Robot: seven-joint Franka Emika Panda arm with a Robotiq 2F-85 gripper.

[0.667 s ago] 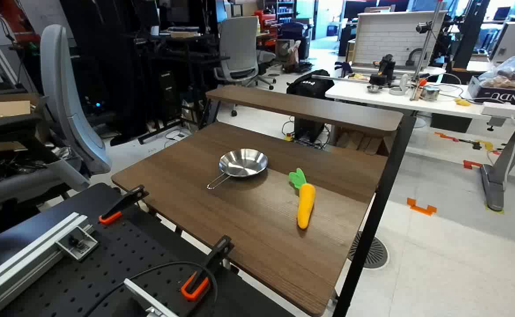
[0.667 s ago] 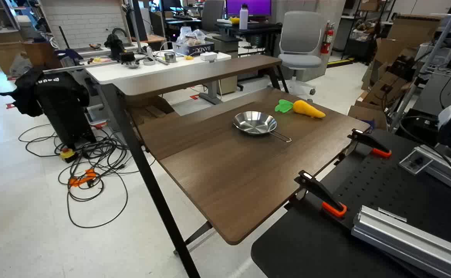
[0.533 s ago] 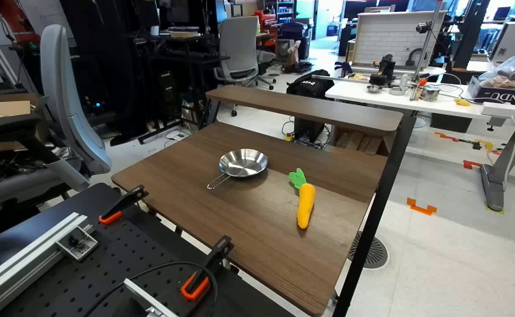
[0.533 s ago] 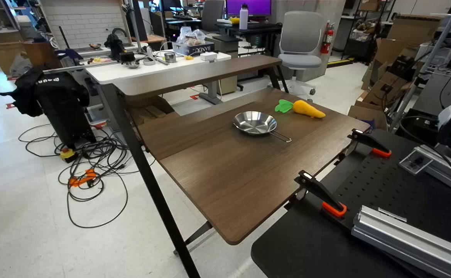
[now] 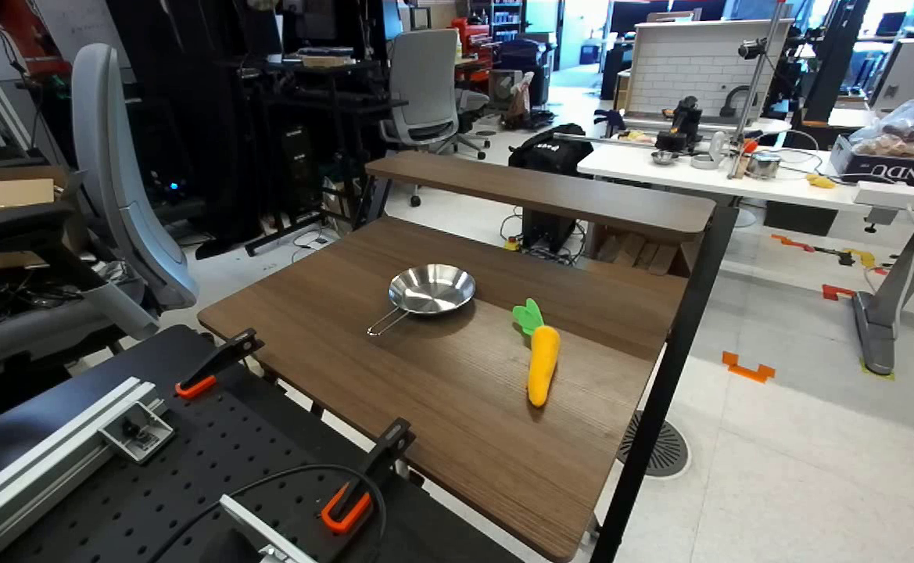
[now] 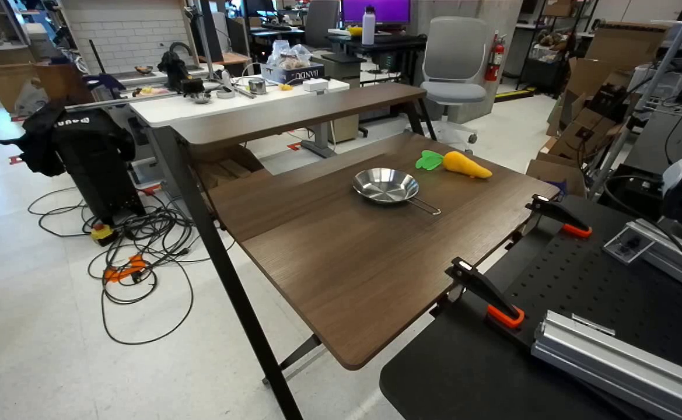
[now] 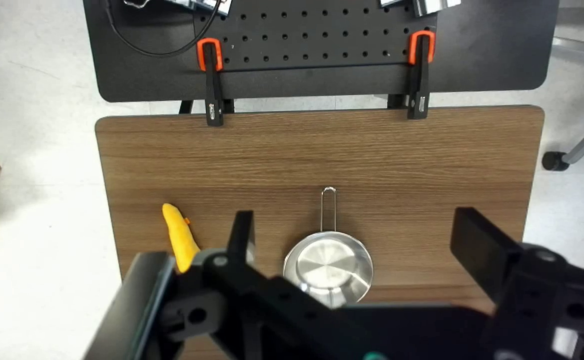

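A: Where's the frying pan?
B: On the desk, handle pointing toward the pegboard.
A: And the toy carrot?
B: Same desk, apart from the frying pan; in the wrist view it lies further left.
A: What's beyond them?
B: In both exterior views, a raised shelf spans the desk's side opposite the pegboard.

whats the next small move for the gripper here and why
Probably ease the gripper sideways toward the yellow carrot before lowering it. The jaws stand open and hold nothing; in the wrist view the carrot shows outside the gap between them, partly hidden, while the empty pan shows inside it, so going straight down would likely meet the pan first.
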